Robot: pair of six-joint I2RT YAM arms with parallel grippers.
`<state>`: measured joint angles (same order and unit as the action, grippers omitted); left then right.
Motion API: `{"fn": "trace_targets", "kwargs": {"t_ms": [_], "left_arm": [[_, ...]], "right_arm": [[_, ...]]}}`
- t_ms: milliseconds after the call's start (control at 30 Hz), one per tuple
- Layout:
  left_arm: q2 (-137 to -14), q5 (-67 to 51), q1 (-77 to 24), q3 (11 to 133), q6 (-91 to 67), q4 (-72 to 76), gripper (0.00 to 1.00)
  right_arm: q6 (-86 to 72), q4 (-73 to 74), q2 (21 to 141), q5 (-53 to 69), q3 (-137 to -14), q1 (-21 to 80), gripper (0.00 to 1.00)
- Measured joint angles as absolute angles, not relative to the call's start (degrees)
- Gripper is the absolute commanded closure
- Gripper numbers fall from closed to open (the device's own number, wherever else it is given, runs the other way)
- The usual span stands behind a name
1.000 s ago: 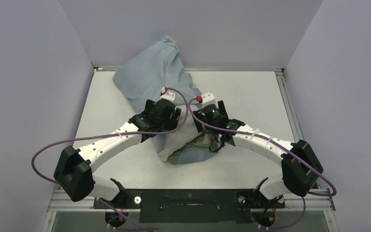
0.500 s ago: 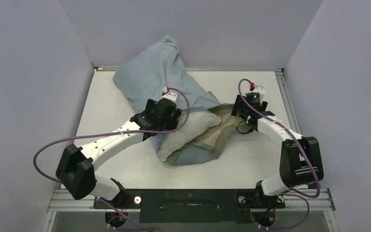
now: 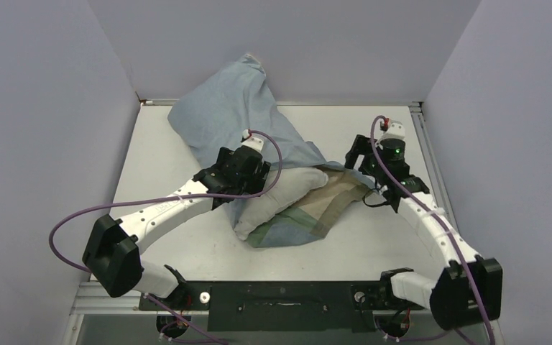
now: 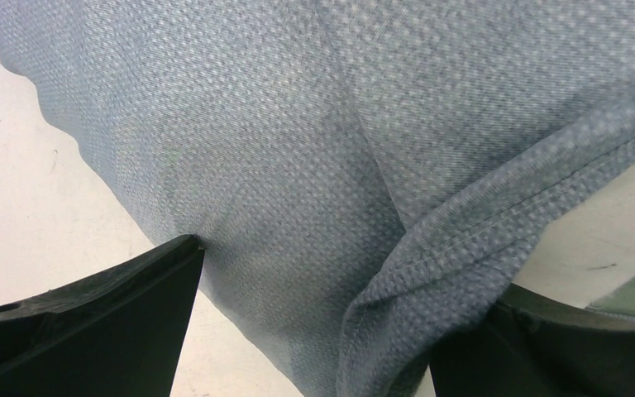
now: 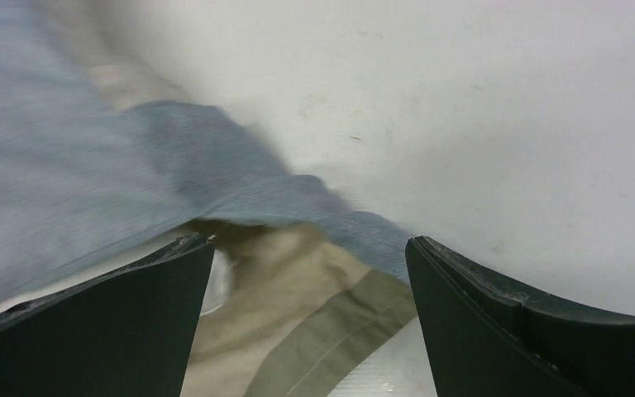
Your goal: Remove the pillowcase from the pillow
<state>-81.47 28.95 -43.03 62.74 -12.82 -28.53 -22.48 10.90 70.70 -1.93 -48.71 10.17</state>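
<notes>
My right arm has swung from the middle out to the right side of the table (image 3: 374, 237), and the mouth of the pillowcase (image 3: 223, 115) now lies drawn out that way, tan lining and bands showing. I count one pillowcase and one pillow (image 3: 280, 198). The pillow's near end pokes bare from the mouth and the far end is covered, up against the back wall. The right gripper (image 5: 310, 241) has its jaws spread just over the hem, clamping nothing. The left gripper (image 4: 339, 273) has its jaws wide, down on the blue cloth.
</notes>
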Motion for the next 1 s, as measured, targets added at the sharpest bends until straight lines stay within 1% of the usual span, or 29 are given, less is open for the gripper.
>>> {"fn": "trace_targets", "kwargs": {"t_ms": [67,167,267,400,567,667,767,867,1000], "left_arm": [[-81.36,28.58,-43.0,62.74,-12.82,-28.51,0.04],[-81.1,27.97,-42.92,62.74,-12.84,-28.53,0.04],[-80.77,27.33,-42.78,62.74,-12.84,-28.53,0.04],[-80.34,26.39,-42.61,62.74,-12.84,-28.56,0.04],[-79.92,25.21,-42.57,62.74,-12.91,-28.56,0.04],[-79.2,24.51,-42.52,62.74,-13.15,-28.58,0.04],[-77.6,23.55,-42.44,62.74,-13.58,-28.6,0.04],[-76.09,22.68,-42.26,62.74,-14.44,-28.58,0.04],[-74.52,21.76,-42.15,62.74,-15.35,-28.6,0.04]], "right_arm": [[-21.78,9.72,64.75,2.35,-47.33,11.29,0.1],[-21.43,7.29,58.76,7.64,-45.3,15.75,0.1],[-21.26,4.1,55.66,11.03,-41.34,23.4,0.1],[-19.9,1.5,55.16,12.05,-35.75,34.52,0.1],[-13.65,-0.91,58.63,8.01,-34.26,48.8,0.1],[-7.25,-2.96,61.93,2.46,-34.26,56.55,0.1],[2.37,-6.15,66.37,-3.9,-34.24,64.75,0.1],[11.64,-10.7,70.52,-7.33,-33.45,69.82,0.1],[21.65,-15.99,75.31,-10.72,-32.82,71.92,0.1]]}}
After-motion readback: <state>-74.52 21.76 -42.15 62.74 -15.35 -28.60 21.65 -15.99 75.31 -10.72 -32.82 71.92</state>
